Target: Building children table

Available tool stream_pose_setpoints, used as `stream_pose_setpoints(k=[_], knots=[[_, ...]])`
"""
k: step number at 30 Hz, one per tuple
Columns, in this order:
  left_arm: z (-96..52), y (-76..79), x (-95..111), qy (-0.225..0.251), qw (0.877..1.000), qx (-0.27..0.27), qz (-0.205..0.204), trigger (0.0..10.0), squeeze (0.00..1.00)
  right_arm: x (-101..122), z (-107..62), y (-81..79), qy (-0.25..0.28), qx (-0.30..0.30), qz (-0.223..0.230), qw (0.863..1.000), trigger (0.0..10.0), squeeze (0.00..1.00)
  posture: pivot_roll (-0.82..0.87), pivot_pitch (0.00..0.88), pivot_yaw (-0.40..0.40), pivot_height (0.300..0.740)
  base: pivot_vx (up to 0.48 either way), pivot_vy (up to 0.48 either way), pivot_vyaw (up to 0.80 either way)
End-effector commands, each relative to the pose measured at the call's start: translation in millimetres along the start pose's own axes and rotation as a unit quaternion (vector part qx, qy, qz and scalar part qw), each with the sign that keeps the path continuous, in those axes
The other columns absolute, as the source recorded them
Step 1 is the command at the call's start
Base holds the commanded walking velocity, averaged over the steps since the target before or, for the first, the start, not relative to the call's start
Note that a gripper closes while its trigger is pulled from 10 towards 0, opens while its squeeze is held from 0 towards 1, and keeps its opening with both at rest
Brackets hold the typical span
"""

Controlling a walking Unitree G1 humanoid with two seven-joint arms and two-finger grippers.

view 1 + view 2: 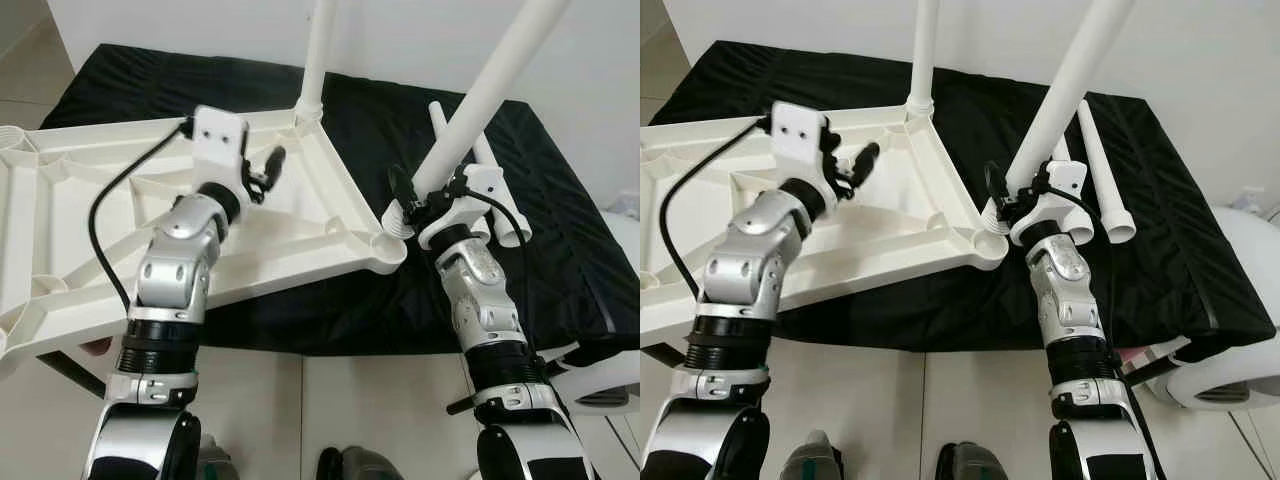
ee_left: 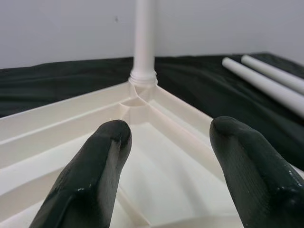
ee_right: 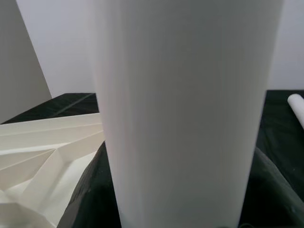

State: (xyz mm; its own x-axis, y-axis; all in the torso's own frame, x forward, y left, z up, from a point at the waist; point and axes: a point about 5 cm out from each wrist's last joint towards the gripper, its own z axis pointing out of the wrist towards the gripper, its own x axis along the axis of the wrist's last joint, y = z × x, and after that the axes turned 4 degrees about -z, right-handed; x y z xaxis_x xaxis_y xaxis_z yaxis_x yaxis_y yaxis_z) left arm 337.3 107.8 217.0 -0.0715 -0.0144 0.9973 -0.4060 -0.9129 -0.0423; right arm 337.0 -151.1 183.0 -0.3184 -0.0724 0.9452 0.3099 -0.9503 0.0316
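Observation:
The white plastic tabletop (image 1: 120, 250) lies upside down across a black-covered surface, ribs facing up. One white leg (image 1: 318, 55) stands fitted in its far corner socket. My right gripper (image 1: 425, 195) is shut on a second white leg (image 1: 490, 85), whose lower end is held tilted in the air beside the near right corner socket (image 1: 388, 245). My left gripper (image 1: 268, 170) hovers open over the tabletop's ribbed inside, nothing between its fingers (image 2: 95, 171). Two more loose legs (image 1: 1102, 175) lie on the black cloth behind the right arm.
The black cloth (image 1: 560, 260) covers the raised surface up to a white wall. The tabletop overhangs the cloth's near left edge over a pale tiled floor. A white rounded object (image 1: 1230, 375) sits at the lower right beside the cloth's edge.

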Motion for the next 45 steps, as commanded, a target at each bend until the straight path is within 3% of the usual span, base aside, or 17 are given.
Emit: stream_pose_setpoints(k=[1, 3, 6, 8, 9, 17, 18, 21, 22, 23, 31, 33, 34, 36, 37, 40, 45], knots=[[1.1, 2.2, -7, -0.007, 1.000, 0.025, 0.014, 10.0, 0.00, 2, -3.4, -4.2, 0.013, 0.008, -0.013, 1.000, 10.0, 0.00, 0.06, 0.000, -0.096, 0.740, 0.000, 0.000, 0.00], [1.4, 5.7, -13, -0.014, 1.000, 0.026, 0.003, 10.0, 0.00, -2, -7.3, -7.9, 0.010, 0.010, -0.019, 1.000, 10.0, 0.00, 0.05, 0.000, -0.086, 0.740, 0.000, 0.000, 0.00], [-1.8, 10.8, -26, -0.020, 0.998, 0.048, 0.038, 10.0, 0.00, -7, -12.5, -12.9, 0.003, 0.011, -0.033, 0.999, 10.0, 0.00, 0.03, 0.000, -0.064, 0.740, 0.000, 0.000, 0.00], [-2.9, 12.4, -29, -0.024, 0.998, 0.050, 0.030, 10.0, 0.00, -8, -12.9, -13.2, 0.002, 0.008, -0.031, 0.999, 10.0, 0.00, 0.03, 0.000, -0.062, 0.740, 0.000, 0.000, 0.00], [-5.3, 15.9, -30, -0.015, 0.999, 0.039, 0.005, 10.0, 0.00, -8, -13.9, -13.8, 0.002, 0.006, -0.031, 1.000, 10.0, 0.00, 0.03, 0.000, -0.060, 0.740, 0.000, 0.000, 0.00], [-13.2, 21.2, -26, 0.021, 0.999, 0.032, 0.020, 10.0, 0.00, -10, -16.4, -16.9, 0.000, 0.004, -0.032, 0.999, 10.0, 0.00, 0.04, 0.000, -0.063, 0.740, 0.000, 0.000, 0.00], [-15.7, 23.1, -17, 0.048, 0.999, 0.003, 0.018, 10.0, 0.42, -10, -15.8, -17.6, -0.001, 0.011, -0.038, 0.999, 10.0, 0.00, 0.05, 0.000, -0.072, 0.740, 0.000, 0.000, 0.00], [-17.1, 24.9, -12, 0.062, 0.998, -0.017, 0.011, 10.0, 0.42, -10, -15.2, -17.7, -0.001, 0.015, -0.040, 0.999, 10.0, 0.00, 0.05, 0.000, -0.075, 0.740, 0.000, 0.000, 0.00], [-18.3, 30.0, -7, 0.075, 0.996, -0.043, 0.018, 10.0, 1.00, -10, -13.9, -16.4, -0.004, 0.019, -0.046, 0.999, 10.0, 0.00, 0.05, 0.000, -0.087, 0.740, 0.000, 0.000, 0.00], [-18.3, 30.0, -7, 0.075, 0.996, -0.043, 0.018, 10.0, 1.00, -10, -13.9, -16.4, -0.004, 0.019, -0.046, 0.999, 10.0, 0.00, 0.05, 0.000, -0.087, 0.740, 0.000, 0.000, 0.00], [-21.1, 76.7, 26, 0.135, 0.969, -0.201, 0.057, 10.0, 0.97, -10, -6.6, -11.9, -0.017, 0.059, -0.065, 0.996, 10.0, 0.00, 0.08, 0.000, -0.093, 0.740, 0.000, 0.000, 0.00], [-21.5, 79.2, 27, 0.137, 0.966, -0.209, 0.060, 10.0, 0.97, -10, -6.2, -12.2, -0.017, 0.063, -0.065, 0.996, 10.0, 0.00, 0.08, 0.000, -0.093, 0.740, 0.000, 0.000, 0.00], [-21.5, 81.2, 27, 0.136, 0.965, -0.218, 0.055, 10.0, 0.28, -10, -5.7, -12.6, -0.017, 0.067, -0.066, 0.995, 10.0, 0.00, 0.08, 0.000, -0.092, 0.740, 0.000, 0.000, 0.00], [-21.2, 82.4, 27, 0.131, 0.964, -0.225, 0.045, 10.0, 0.28, -9, -5.0, -12.9, -0.016, 0.071, -0.069, 0.995, 10.0, 0.00, 0.08, 0.000, -0.089, 0.740, 0.000, 0.000, 0.00], [-21.3, 86.7, 31, 0.133, 0.959, -0.250, 0.026, 10.0, 0.00, -8, -5.2, -16.3, -0.015, 0.090, -0.068, 0.993, 10.0, 0.00, 0.08, 0.000, -0.082, 0.740, 0.000, 0.000, 0.00], [-21.9, 94.4, 37, 0.128, 0.942, -0.311, 0.008, 10.0, 0.00, -8, -5.4, -21.7, -0.016, 0.126, -0.069, 0.989, 10.0, 0.00, 0.08, 0.000, -0.080, 0.740, 0.000, 0.000, 0.00], [-15.7, 89.5, 43, 0.125, 0.938, -0.324, -0.008, 10.0, 0.00, -7, -4.7, -21.2, -0.017, 0.143, -0.078, 0.987, 10.0, 0.00, 0.07, 0.000, -0.077, 0.740, 0.000, 0.000, 0.00]])
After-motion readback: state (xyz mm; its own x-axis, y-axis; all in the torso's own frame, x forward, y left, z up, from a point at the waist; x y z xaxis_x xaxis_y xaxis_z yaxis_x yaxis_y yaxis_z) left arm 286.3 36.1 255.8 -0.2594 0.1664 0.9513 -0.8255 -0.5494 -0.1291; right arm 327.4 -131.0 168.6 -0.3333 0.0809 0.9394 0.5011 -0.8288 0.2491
